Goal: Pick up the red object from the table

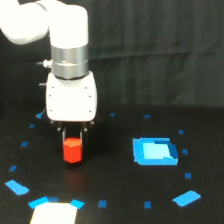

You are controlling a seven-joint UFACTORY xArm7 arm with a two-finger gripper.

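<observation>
The red object, a stubby red-orange block, sits upright between the two dark fingers of my gripper, left of centre in the exterior view. The fingers press against its upper sides, so the gripper is shut on it. Most of the block sticks out below the fingertips. I cannot tell whether its underside touches the black table or hangs just above it. The white gripper body and arm rise straight above the block.
A larger blue square patch lies on the table to the exterior view's right of the block. Small blue tape marks dot the surface. A bright white patch sits at the bottom edge. A dark curtain hangs behind.
</observation>
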